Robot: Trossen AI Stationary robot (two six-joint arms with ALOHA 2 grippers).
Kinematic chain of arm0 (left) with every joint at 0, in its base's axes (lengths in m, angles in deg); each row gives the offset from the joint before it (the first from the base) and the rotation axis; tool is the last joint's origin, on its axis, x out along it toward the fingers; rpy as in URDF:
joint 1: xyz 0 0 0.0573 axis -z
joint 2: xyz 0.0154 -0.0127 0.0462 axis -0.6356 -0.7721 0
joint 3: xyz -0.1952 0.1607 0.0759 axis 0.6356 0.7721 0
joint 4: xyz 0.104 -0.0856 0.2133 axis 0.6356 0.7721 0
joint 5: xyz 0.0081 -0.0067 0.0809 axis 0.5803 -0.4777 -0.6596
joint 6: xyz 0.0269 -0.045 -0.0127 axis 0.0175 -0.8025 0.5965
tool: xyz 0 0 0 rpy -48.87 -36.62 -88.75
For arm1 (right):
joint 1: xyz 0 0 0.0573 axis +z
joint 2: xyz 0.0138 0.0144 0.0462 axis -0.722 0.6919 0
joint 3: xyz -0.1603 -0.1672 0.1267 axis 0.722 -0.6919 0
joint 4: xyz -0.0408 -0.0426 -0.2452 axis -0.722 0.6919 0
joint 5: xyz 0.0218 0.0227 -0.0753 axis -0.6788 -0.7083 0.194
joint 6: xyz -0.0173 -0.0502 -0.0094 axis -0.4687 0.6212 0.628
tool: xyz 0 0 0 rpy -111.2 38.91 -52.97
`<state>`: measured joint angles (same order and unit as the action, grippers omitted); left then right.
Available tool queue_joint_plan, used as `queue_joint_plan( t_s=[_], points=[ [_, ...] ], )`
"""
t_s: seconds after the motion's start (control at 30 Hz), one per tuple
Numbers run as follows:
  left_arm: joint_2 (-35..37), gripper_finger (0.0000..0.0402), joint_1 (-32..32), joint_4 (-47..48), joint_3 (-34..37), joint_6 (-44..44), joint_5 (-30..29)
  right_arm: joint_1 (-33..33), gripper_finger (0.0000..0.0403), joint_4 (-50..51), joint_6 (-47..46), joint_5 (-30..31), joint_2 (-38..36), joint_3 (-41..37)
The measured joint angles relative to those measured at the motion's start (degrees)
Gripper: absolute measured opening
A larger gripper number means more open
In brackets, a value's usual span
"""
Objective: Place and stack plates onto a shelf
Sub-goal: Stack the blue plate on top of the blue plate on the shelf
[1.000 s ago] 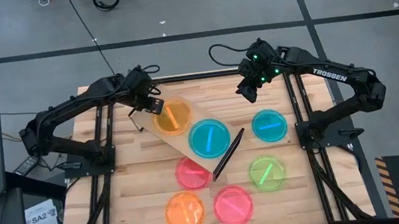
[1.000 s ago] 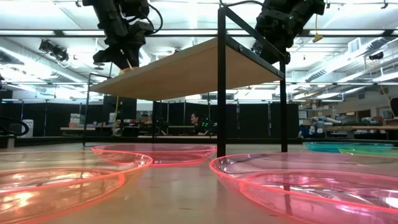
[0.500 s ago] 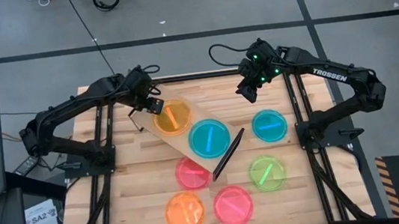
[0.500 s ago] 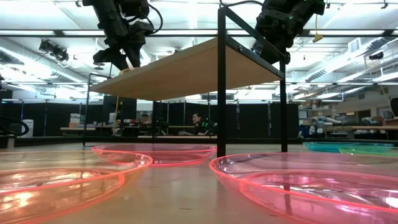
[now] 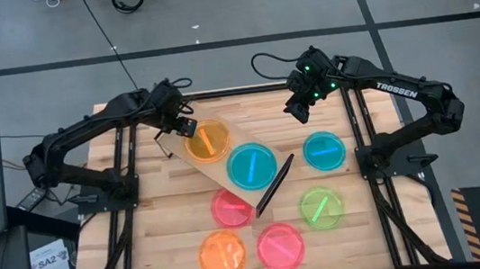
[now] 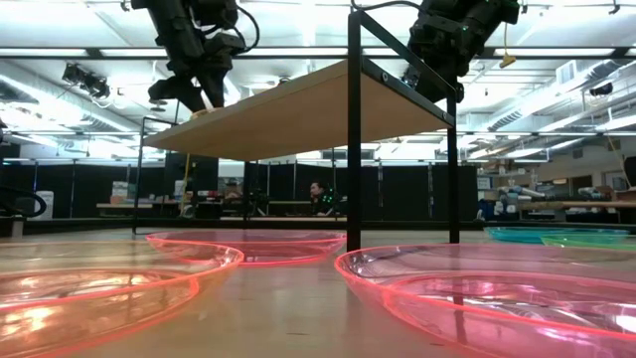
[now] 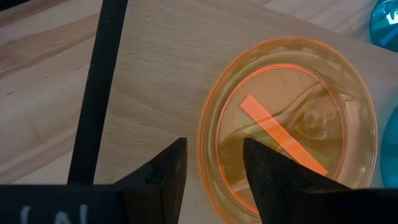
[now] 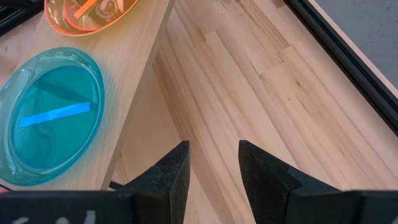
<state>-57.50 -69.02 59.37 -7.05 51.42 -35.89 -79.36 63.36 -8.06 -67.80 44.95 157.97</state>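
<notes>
The shelf [image 5: 225,159] sits slanted in the middle of the table [image 5: 161,234], running from about 10 o'clock down to 4 o'clock, w/ a dark end panel [image 5: 275,185] at the lower end. Two plates lie on it: an orange plate [image 5: 207,141] at the upper end and a cyan plate [image 5: 252,166] just beside it, lower down.

The left gripper [image 5: 183,125] hangs at the upper end of the shelf, right by the orange plate's rim at about 10 o'clock. In the left wrist view its fingers [image 7: 166,180] are a bit apart, w/ the plate's edge [image 7: 208,155] showing in the gap, not pinched.

The right gripper [image 5: 296,110] hangs over bare table at about 1 o'clock from the shelf, well apart from the plates. Its fingers [image 8: 171,174] are spread w/ nothing between.

Other plates lie on the table: a 2nd cyan one [image 5: 323,150] at 3 o'clock of the shelf, a green one [image 5: 321,207] at 4 o'clock, a pink one [image 5: 230,208] partly under the shelf, another pink one [image 5: 280,246] and an orange one [image 5: 223,254] at 6 o'clock.

In the low view a person [image 6: 318,197] sits far back in the room.
</notes>
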Motion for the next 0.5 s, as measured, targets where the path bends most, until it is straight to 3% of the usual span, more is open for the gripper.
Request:
queue_joint_plan(
  t_s=[0.23,0.5],
  points=[
    [4.68,0.0165,2.22,0.02,0.00,0.35,-0.11,0.00,0.0144,0.02,0.02,0.02,0.02,0.00],
    [9.97,0.0165,11.02,0.14,0.00,0.42,-1.27,0.01,0.0144,0.34,0.84,0.02,0.01,0.00]
  ],
)
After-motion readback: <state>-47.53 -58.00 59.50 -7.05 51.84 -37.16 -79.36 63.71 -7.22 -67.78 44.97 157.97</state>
